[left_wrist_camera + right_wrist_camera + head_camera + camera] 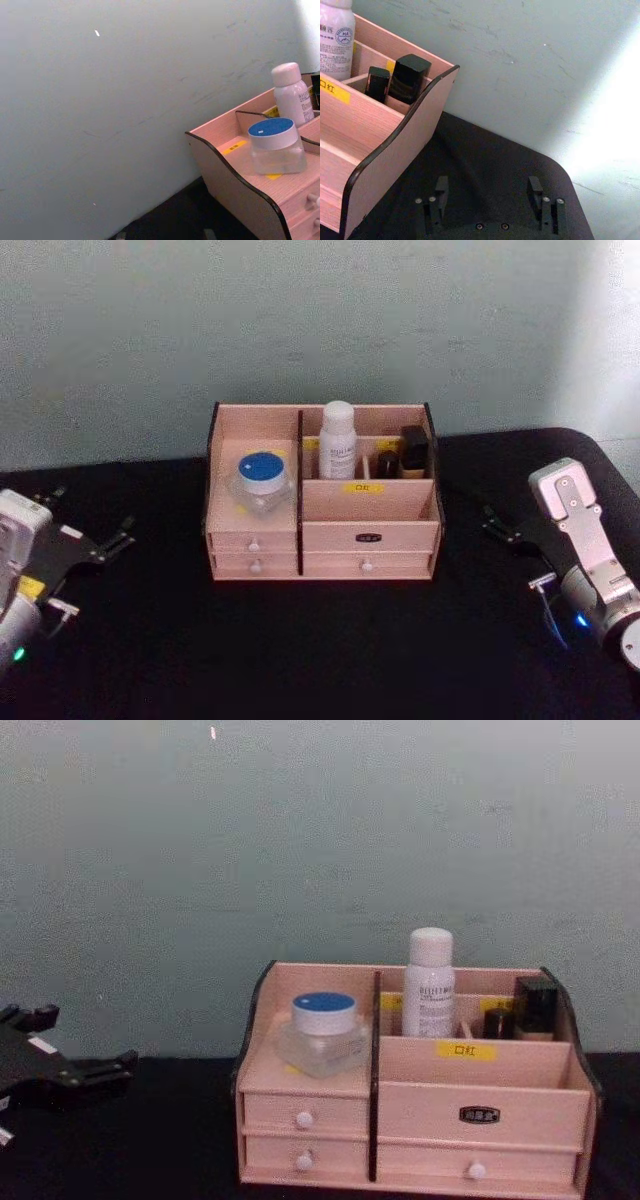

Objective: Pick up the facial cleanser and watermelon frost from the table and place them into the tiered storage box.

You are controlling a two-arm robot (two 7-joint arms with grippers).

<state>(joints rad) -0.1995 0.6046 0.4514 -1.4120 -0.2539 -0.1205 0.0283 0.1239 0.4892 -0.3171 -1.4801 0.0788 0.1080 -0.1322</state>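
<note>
Resting with fingers apart and empty, the left gripper (110,540) sits at the head view's lower left, the right gripper (503,530) at middle right, likewise spread and holding nothing. At centre, the tiered storage box (370,536) already holds the watermelon frost (262,480) and facial cleanser (337,440). Any stray reach risks toppling the tall bottle.

Yellow label (465,1050) on the middle tier of the storage box (420,1120): "口红" is printed in dark characters. White bottle (335,37): a round emblem lettered "HA" is borne; the remaining print cannot be read. Dark plate (479,1115) on the box front: illegible.
</note>
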